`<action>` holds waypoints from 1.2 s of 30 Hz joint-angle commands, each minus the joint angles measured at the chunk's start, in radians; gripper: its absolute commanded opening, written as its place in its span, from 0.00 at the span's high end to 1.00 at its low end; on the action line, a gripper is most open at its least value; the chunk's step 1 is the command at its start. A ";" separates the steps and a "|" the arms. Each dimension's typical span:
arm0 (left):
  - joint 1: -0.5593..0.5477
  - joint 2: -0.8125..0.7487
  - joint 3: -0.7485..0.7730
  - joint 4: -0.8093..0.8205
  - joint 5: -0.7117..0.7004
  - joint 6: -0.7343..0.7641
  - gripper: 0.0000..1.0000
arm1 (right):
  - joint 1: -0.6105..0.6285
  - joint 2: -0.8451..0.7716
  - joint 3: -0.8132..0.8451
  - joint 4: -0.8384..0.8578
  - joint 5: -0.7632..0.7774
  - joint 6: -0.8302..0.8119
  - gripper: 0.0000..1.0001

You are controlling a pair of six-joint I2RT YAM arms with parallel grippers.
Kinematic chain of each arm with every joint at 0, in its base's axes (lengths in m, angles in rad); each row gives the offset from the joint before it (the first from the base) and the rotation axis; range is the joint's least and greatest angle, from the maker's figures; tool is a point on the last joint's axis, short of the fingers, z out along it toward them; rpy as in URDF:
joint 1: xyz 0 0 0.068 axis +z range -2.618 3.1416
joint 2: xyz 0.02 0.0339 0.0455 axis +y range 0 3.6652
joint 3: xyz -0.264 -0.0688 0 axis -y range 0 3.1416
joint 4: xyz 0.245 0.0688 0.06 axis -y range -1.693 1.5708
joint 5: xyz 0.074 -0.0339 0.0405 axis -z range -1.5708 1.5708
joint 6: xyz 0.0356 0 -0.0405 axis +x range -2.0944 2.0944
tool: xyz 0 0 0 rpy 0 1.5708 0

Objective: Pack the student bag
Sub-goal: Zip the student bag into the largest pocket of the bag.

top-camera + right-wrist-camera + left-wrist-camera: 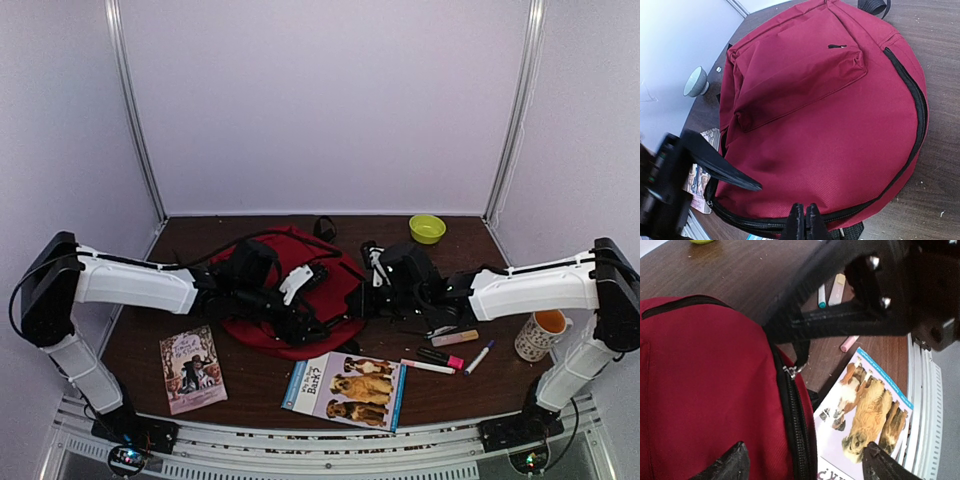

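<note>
1. The left gripper (pixel 805 450) has its jaws spread wide with nothing between them. One finger (pixel 725 465) hangs over red fabric, and the other is over the cover of a dog book (pixel 870 410).
2. Under that gap runs the black zipper (pixel 790 410) along the edge of the student bag (pixel 830 125).
3. The right gripper (pixel 805 206) has its fingers pressed together at the same zipper edge. In the left wrist view it sits at 1 o'clock. A black pull tab (pixel 801 351) is pinched in its tips and runs down to the metal slider (pixel 792 371).
4. The student bag lies flat in the middle of the table (pixel 255 378) with its front pocket (pixel 795 75) facing up. Both arms reach in over it from either side. In the top view its black loop (pixel 323 228) is at the 12 o'clock end.
5. Around the bag in the top view:
   - The dog book lies at 5 o'clock, just beside the bag's edge.
   - A second book (pixel 192 368) with a pinkish cover lies at 8 o'clock, apart from the bag.
   - A green bowl (pixel 427 228) stands at 2 o'clock, near the far edge of the table.
   - Several pens (pixel 455 338) lie scattered at 4 o'clock.
   - A patterned mug (pixel 540 335) with an orange inside stands past the pens, at 3 o'clock.
</note>
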 commanded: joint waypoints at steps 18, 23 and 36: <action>-0.020 -0.042 -0.036 -0.011 -0.140 0.025 1.00 | -0.189 -0.053 -0.107 0.104 -0.022 0.050 1.00; -0.021 -0.135 -0.121 0.018 -0.149 -0.010 1.00 | -0.268 0.028 -0.066 0.144 -0.066 0.047 1.00; -0.021 -0.178 -0.164 0.048 -0.139 -0.056 1.00 | -0.386 0.203 0.174 0.062 -0.163 -0.046 1.00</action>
